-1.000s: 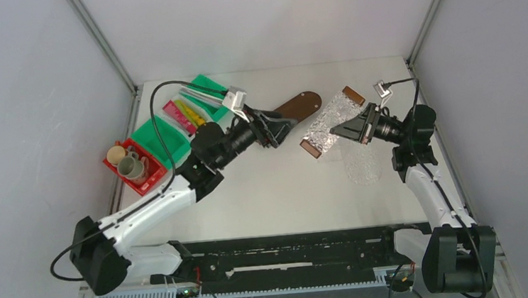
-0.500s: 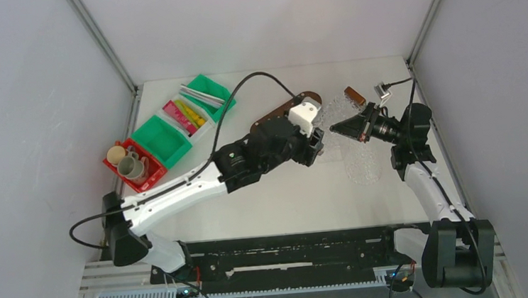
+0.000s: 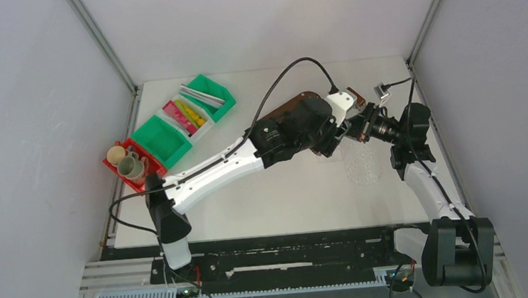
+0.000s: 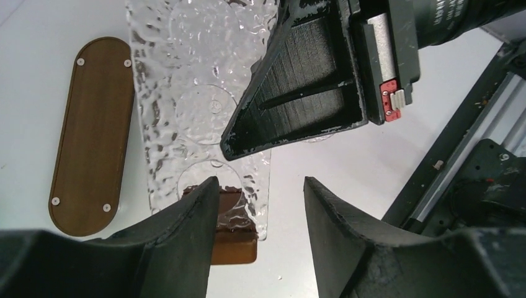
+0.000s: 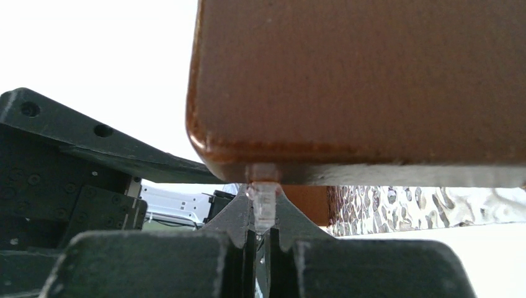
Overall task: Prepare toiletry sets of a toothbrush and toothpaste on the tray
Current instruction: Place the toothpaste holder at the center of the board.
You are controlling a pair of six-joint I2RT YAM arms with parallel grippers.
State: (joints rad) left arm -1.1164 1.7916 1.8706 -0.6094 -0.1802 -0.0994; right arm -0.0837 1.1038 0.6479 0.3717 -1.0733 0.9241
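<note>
The right end effector (image 5: 263,214) is clamped tight on the thin clear edge of the tray (image 4: 186,93), just under one of its 2 wooden end pieces (image 5: 360,81). The tray is rippled clear glass. It is held up toward 2 o'clock, well above the surface (image 3: 279,197), with the right arm reaching in from 3 o'clock.

The left arm stretches across from 7 o'clock, and the left end effector (image 4: 260,183) has its jaws apart at the tray's other wooden end (image 4: 236,248). In the left wrist view that end shows in the gap and partly behind 1 finger (image 4: 186,230). Whether the finger touches it cannot be told.

A brown oval board (image 4: 93,133) lies flat beside the tray, along its long side and apart from it.

The rest of the set pieces are near 10 o'clock, well apart from the tray:
- A red bin (image 3: 150,173) holds the cups (image 3: 128,163).
- A green bin (image 3: 162,137) stands beside it.
- A pale bin holds the pink and yellow tubes (image 3: 186,114).
- At the far end, another green bin (image 3: 223,94) holds the long thin toothbrushes (image 3: 200,93).
</note>
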